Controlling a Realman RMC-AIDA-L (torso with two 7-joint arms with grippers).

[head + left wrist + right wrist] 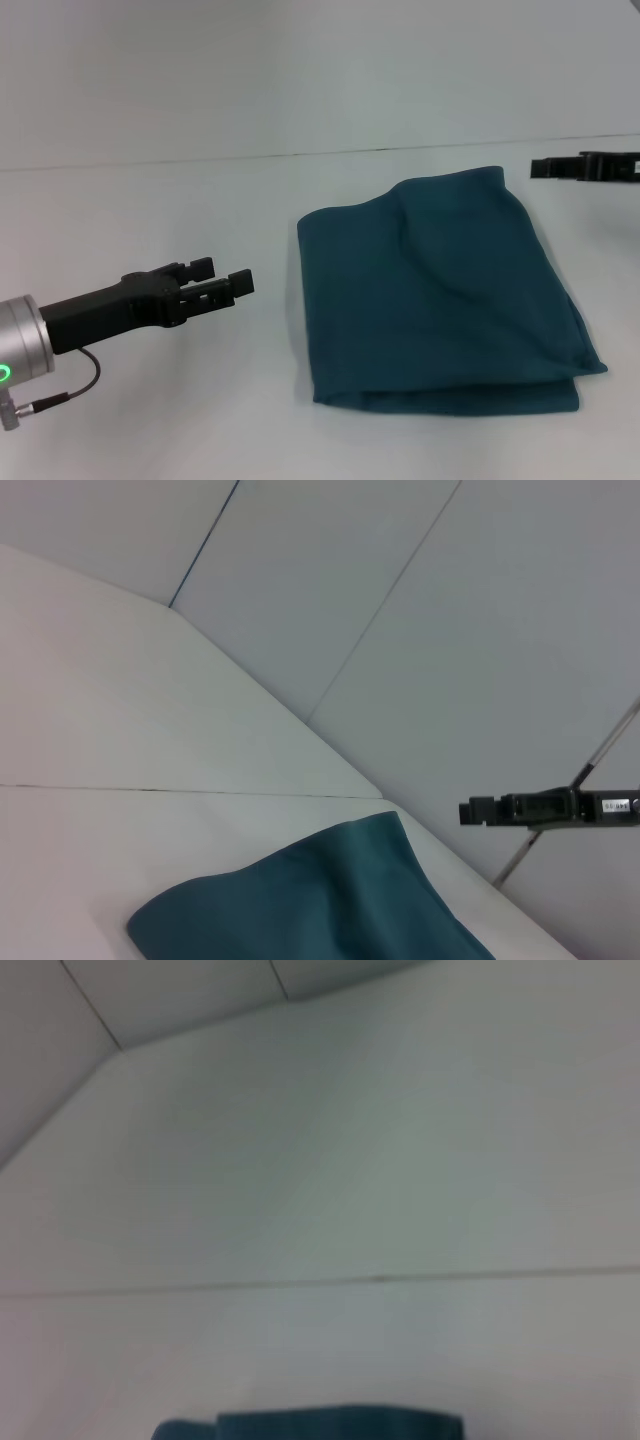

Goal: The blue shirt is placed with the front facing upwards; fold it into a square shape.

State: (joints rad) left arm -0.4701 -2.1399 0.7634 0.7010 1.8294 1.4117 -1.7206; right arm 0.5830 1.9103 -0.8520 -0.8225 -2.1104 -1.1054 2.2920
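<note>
A white counter (pixel 150 200) carries the blue shirt (pixel 440 290), folded into a rough square at centre-right. The left gripper (pixel 222 279) hovers beside it, fingers wide apart, empty. The right gripper (pixel 540 168) hovers beyond; its fingers cannot be told. Any nudge could undo the loose layers.

We can't read any text, brand or no. anywhere in these views. The blue shirt (pixel 440 290) lies folded w/ only plain teal cloth showing, so no lettering or label is visible on it. The right gripper (pixel 480 811) carries a small pale sticker w/ dark marks in the left wrist view, but the marks are too small for us to make out.
</note>
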